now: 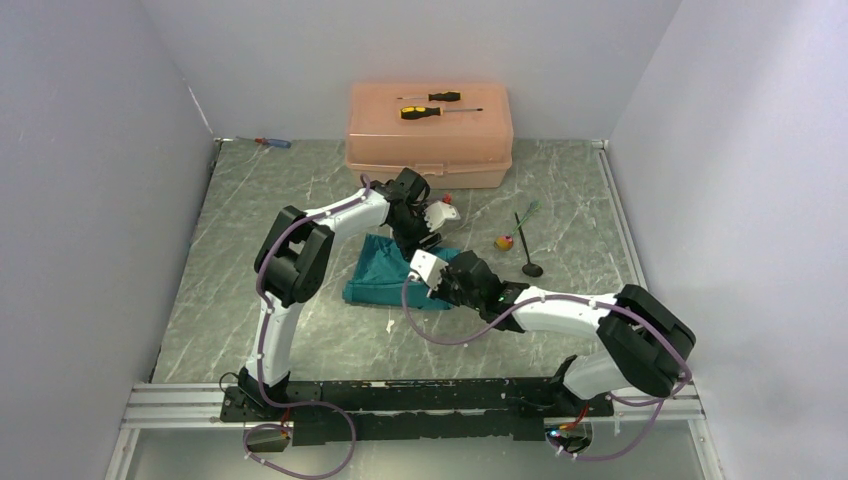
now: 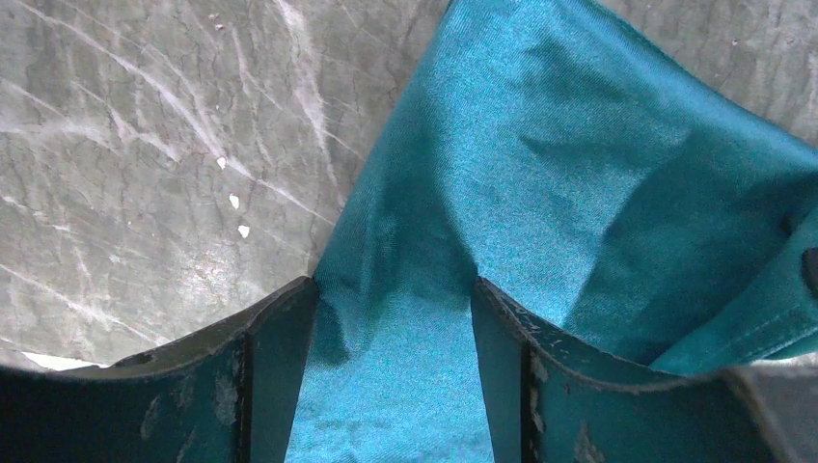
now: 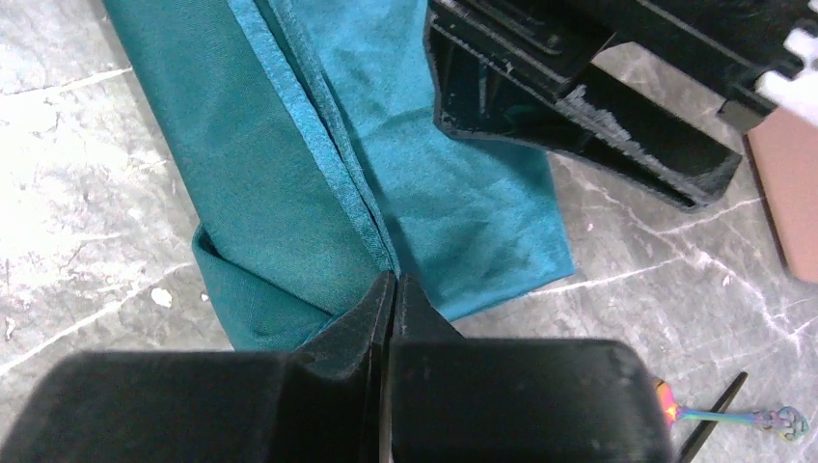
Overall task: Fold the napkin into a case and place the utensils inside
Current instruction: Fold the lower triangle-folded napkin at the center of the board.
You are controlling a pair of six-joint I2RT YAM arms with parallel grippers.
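**A:** Where do we find the napkin [image 1: 385, 272]?

**B:** We see it lying on the marbled table [image 1: 240, 330], about in the middle and nearer to us than the peach box [image 1: 430, 150]. It is folded over itself, with a hemmed edge running along the top layer, so it is not yet a narrow pouch.

**A:** And the left gripper [image 2: 391, 289]?

**B:** We see its jaws standing apart and straddling the cloth. Teal fabric fills the gap, but the jaws are not closed on it, so we call it released.

**A:** The right gripper [image 3: 393, 282]?

**B:** Clenched, with the two fingers meeting and no gap between them. The hem runs straight into the tips, so we read it as pinching the napkin at its edge, close to the left gripper.

**A:** And the spoon [image 1: 533, 268] and fork [image 1: 529, 209]?

**B:** We see both on the table to the right of the napkin, apart from it. One of them has a rounded yellow-orange head
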